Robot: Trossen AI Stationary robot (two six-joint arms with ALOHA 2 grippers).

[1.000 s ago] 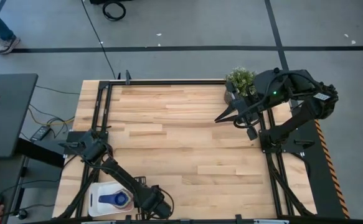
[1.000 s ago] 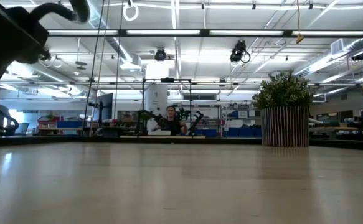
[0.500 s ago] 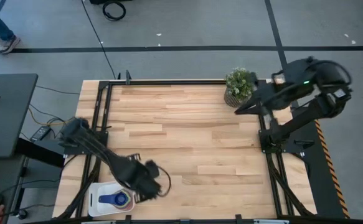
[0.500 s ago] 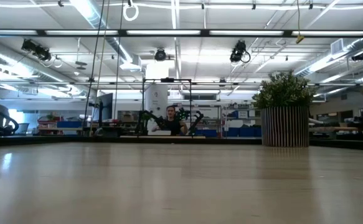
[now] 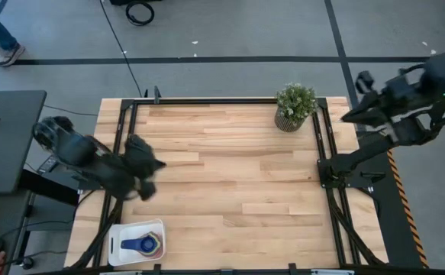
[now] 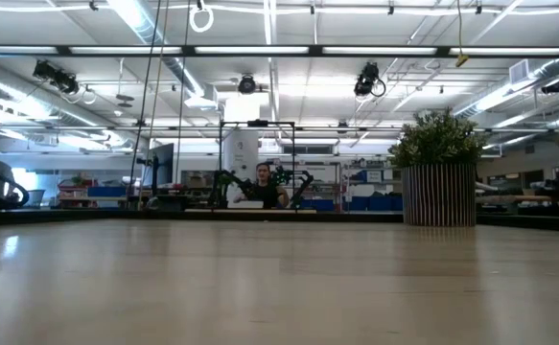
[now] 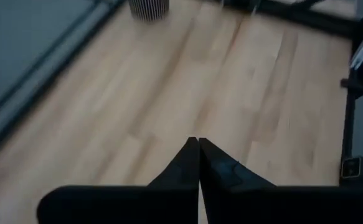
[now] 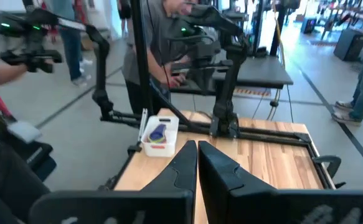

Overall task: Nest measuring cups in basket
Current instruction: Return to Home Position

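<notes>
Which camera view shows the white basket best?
The high view: the whole basket lies at the table's corner, cups nested inside. The right wrist view shows it far off; the low and left wrist views miss it.

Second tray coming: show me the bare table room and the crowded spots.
Bare on the table: the middle and right front, between plant pot and basket. Crowded: front left corner, where the basket holds the measuring cups, and the left edge under the left hand. The right hand hangs off the right side.

Overhead above table (image 5: 230,176), low level, wrists forward
</notes>
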